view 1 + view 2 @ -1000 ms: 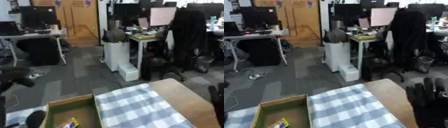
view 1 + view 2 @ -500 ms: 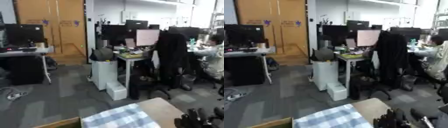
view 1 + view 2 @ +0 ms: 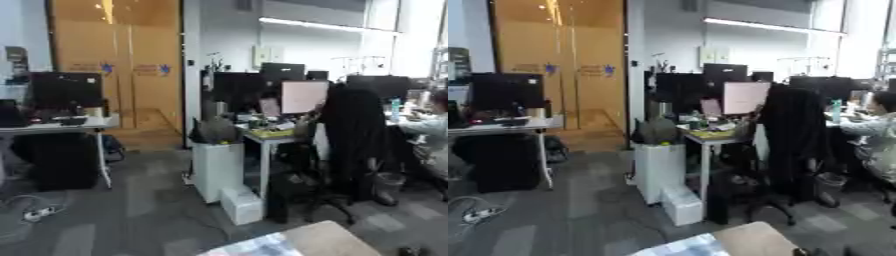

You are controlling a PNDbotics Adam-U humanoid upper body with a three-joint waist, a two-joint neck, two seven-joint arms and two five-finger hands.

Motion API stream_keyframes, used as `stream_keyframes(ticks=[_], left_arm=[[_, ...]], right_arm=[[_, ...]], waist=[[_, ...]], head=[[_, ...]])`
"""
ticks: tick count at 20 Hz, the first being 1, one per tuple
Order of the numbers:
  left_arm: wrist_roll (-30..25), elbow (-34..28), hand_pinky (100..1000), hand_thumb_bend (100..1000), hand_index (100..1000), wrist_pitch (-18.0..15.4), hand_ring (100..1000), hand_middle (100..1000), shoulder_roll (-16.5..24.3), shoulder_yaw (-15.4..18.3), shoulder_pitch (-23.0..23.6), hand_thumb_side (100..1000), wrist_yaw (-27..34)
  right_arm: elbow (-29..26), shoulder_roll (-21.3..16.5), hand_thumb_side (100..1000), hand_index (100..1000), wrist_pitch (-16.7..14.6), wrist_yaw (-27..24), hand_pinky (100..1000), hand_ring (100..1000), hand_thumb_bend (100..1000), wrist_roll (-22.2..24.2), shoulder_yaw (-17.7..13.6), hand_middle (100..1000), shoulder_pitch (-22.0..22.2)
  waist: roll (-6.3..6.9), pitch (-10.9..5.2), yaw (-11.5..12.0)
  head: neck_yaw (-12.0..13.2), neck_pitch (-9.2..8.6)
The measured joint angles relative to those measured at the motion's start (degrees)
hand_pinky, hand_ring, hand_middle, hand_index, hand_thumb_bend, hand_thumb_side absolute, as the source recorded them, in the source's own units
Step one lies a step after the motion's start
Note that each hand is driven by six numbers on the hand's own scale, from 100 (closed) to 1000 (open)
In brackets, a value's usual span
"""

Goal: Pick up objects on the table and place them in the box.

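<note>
My head looks up into the room, so only the far corner of the wooden table [image 3: 331,239] shows at the bottom edge, with a strip of the blue checked cloth [image 3: 252,248] on it. The box and the objects are out of view. A dark tip of my right hand [image 3: 866,249] pokes up at the bottom right, blurred. My left hand does not show in either view.
Beyond the table lies grey carpet. A white cabinet [image 3: 217,170] and a low white box [image 3: 241,205] stand by a desk with monitors [image 3: 302,96]. A chair draped in a black coat [image 3: 359,145] is at the right, another desk [image 3: 57,125] at the left.
The camera has tilted upward: the cardboard box and most of the checked cloth have slid out of the bottom of the picture. Less of my right hand shows.
</note>
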Motion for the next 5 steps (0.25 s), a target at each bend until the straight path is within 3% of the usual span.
stream_keyframes(ticks=[3,5], left_arm=[[0.0,0.0,366,425,599,0.0,364,509,0.0,0.3,0.0,656,0.0],[0.1,0.0,365,427,596,0.0,364,510,0.0,0.4,0.0,657,0.0]], right_arm=[[0.0,-0.6,1000,501,0.0,-0.8,365,305,100,0.0,-0.2,310,0.0],[0.0,-0.9,1000,497,0.0,-1.2,364,304,100,0.0,-0.2,308,0.0]], waist=[[0.01,-0.25,0.0],[0.04,-0.28,0.0]], head=[[0.0,0.57],[-1.6,1.02]])
